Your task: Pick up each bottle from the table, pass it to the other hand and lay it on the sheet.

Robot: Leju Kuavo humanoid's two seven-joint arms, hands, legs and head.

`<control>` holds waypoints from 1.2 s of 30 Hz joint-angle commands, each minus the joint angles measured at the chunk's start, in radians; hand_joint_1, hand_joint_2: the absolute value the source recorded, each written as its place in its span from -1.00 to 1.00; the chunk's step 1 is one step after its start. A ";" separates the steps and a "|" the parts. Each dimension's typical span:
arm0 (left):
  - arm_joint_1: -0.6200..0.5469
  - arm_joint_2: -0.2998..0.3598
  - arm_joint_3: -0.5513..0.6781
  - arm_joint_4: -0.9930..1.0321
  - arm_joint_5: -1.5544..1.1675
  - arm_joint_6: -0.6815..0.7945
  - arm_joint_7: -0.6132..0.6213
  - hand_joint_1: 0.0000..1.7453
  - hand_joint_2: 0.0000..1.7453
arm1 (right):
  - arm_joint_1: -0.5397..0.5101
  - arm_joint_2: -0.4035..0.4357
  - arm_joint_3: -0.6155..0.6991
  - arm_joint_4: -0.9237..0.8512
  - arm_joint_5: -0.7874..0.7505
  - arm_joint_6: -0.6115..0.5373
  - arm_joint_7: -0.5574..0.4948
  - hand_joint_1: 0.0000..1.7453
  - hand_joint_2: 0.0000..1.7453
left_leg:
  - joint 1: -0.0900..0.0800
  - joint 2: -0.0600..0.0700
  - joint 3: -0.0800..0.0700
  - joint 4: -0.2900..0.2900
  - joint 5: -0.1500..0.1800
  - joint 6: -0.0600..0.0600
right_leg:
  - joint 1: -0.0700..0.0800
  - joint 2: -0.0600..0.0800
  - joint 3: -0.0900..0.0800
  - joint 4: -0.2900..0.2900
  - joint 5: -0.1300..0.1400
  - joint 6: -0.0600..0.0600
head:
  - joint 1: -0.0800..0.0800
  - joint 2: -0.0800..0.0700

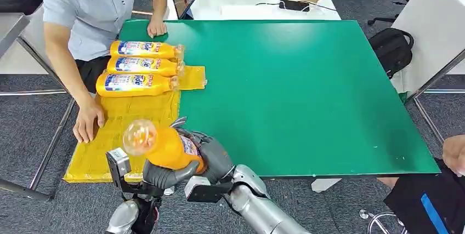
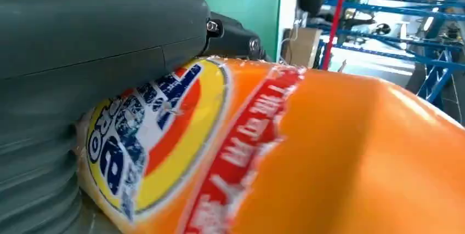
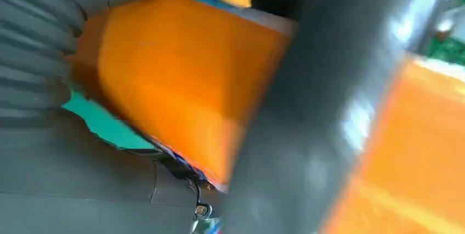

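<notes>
An orange detergent bottle (image 1: 167, 149) with a clear cap hangs in the air off the table's near left corner, cap pointing left over the yellow sheet (image 1: 126, 119). My left hand (image 1: 164, 176) cups it from below. My right hand (image 1: 214, 157) is open at its base end. The label and orange body of the bottle (image 2: 329, 152) lie against my left hand (image 2: 82, 53) in the left wrist view. In the right wrist view the bottle (image 3: 175, 80) sits blurred against my right hand (image 3: 38, 58), with a dark finger (image 3: 307, 135) across it. Three more bottles (image 1: 143, 66) lie side by side on the sheet's far end.
A seated person at the left rests one hand (image 1: 88, 121) on the sheet's edge and the other (image 1: 156, 27) on the green table (image 1: 296, 91). Another person's hand (image 1: 455, 154) shows at the right edge. A black backpack (image 1: 392, 47) lies right of the table.
</notes>
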 commanded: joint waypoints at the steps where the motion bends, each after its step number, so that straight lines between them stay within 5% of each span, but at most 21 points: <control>1: -0.046 0.007 -0.023 0.068 0.037 -0.042 0.058 1.00 1.00 | 0.003 0.004 0.016 0.086 0.036 -0.107 -0.025 -1.00 -1.00 | 0.000 -0.002 0.006 -0.002 -0.001 0.002 | 0.001 -0.004 0.007 -0.002 -0.002 -0.003 | 0.000 0.000; 14: -0.015 0.025 -0.006 0.048 0.080 -0.084 0.094 1.00 1.00 | 0.004 -0.001 0.036 0.033 0.132 -0.216 0.008 -1.00 -1.00 | 0.000 0.000 0.004 -0.001 -0.001 0.001 | 0.001 -0.001 0.004 -0.001 -0.001 -0.003 | 0.000 0.000; 22: -0.205 0.027 0.178 0.272 -0.202 0.375 0.111 1.00 1.00 | 0.039 -0.041 0.133 -0.139 0.291 -0.291 0.163 -1.00 -1.00 | 0.000 -0.003 0.002 -0.001 0.000 0.001 | 0.001 -0.003 0.003 -0.001 0.000 -0.002 | -0.001 0.000; 36: -0.263 0.047 0.306 0.301 -0.242 0.438 0.091 1.00 1.00 | 0.016 -0.029 0.118 -0.037 0.251 -0.325 0.130 -1.00 -1.00 | 0.002 -0.001 0.003 -0.001 0.001 0.000 | 0.002 -0.002 0.004 0.000 0.000 -0.003 | 0.000 0.000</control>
